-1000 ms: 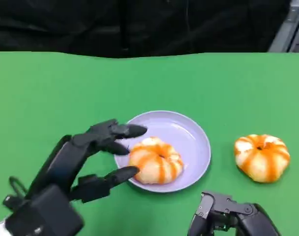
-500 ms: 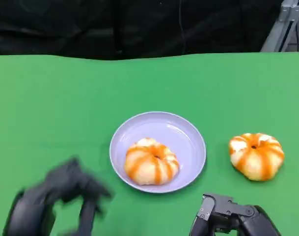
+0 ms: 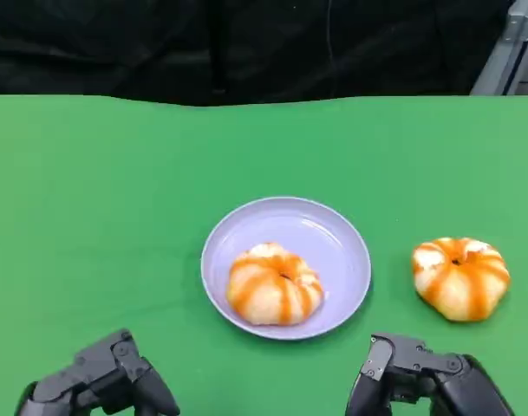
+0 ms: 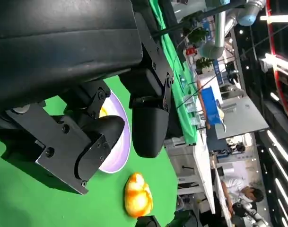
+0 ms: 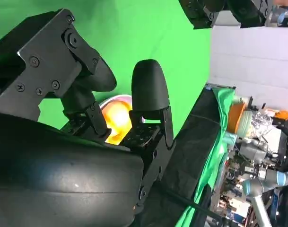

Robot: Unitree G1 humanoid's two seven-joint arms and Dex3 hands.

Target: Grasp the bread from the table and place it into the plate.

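While one round orange-striped glazed bread (image 3: 274, 284) already lies in the lilac plastic plate (image 3: 337, 238), its twin (image 3: 460, 277) sits right of it on the green worktop (image 3: 99, 199). It looks light, soft and sticky-glazed, best cupped gently around its sides by the right robot hand (image 3: 428, 381), which, like the left robot hand (image 3: 103, 381), is empty with fingers curled

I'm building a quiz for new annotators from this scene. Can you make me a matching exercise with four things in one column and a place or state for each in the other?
Column one:
1. bread with orange stripes
2. second striped bread
3. left hand
4. purple plate

Column two:
A. on the bare green table, to the right of the plate
B. at the picture's lower left, holding nothing
C. lying in the plate
D. at the middle of the table, between the two hands

Pairs: 1-C, 2-A, 3-B, 4-D
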